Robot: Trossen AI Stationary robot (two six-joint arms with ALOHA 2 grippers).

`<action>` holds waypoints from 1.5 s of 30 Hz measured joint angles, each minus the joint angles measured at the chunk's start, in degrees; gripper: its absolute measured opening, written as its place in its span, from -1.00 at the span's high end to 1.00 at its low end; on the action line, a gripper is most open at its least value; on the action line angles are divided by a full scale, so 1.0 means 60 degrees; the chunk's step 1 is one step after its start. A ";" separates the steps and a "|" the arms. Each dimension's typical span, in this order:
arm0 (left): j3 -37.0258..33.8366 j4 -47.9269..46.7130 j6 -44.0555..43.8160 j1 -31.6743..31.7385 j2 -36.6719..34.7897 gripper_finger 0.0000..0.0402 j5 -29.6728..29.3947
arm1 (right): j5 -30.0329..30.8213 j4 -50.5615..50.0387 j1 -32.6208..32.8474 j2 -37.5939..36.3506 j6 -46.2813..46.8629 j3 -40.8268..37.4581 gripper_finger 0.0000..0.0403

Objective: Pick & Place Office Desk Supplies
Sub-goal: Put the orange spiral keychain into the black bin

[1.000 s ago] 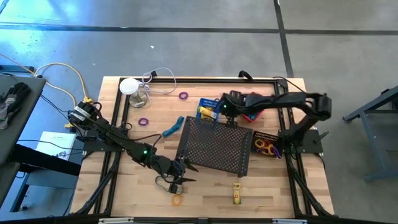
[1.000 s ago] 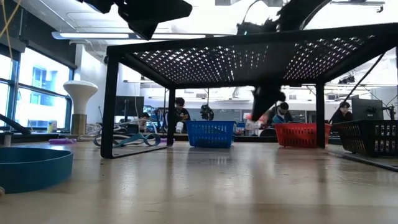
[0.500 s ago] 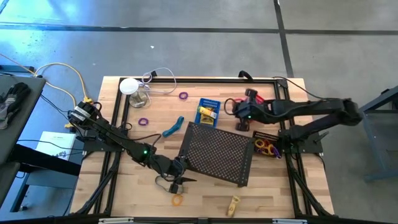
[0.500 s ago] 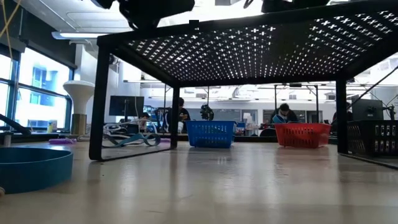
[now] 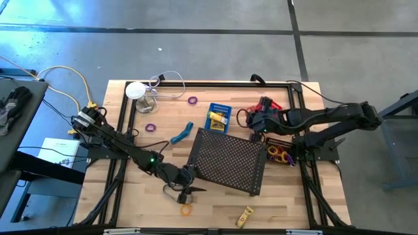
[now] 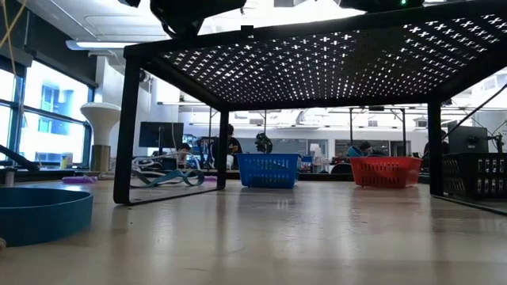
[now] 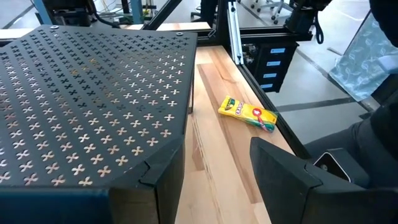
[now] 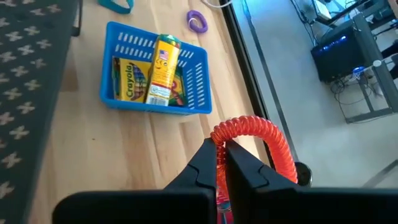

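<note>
Your right gripper (image 8: 221,163) is clenched on a red coiled band (image 8: 252,134), hovering at about 3 o'clock on the table, just right of the blue basket (image 5: 219,115). Your left gripper (image 5: 189,185) sits at about 7 o'clock, at the near left corner of the black mesh stand (image 5: 225,158), with its fingers (image 7: 292,180) partly open and holding nothing.

The wooden table (image 5: 144,209) carries the mesh stand at its centre. The blue basket lies at 12 o'clock from the stand and holds a yellow crayon box (image 8: 126,79) and a yellow bottle (image 8: 161,70). A dark basket (image 5: 279,152) with coloured rings sits at 3 o'clock. A yellow packet lies at 5 o'clock. A blue band (image 5: 181,134) lies at 10 o'clock, purple rings (image 5: 151,127) beyond it, and an orange ring (image 5: 187,210) rests at 7 o'clock.
</note>
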 joint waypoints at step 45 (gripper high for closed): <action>0.0000 -0.0129 -0.0245 -0.0884 0.0004 0.12 0.0015 | -0.3611 -0.4091 0.5430 -0.1195 1.4246 -0.2486 0.97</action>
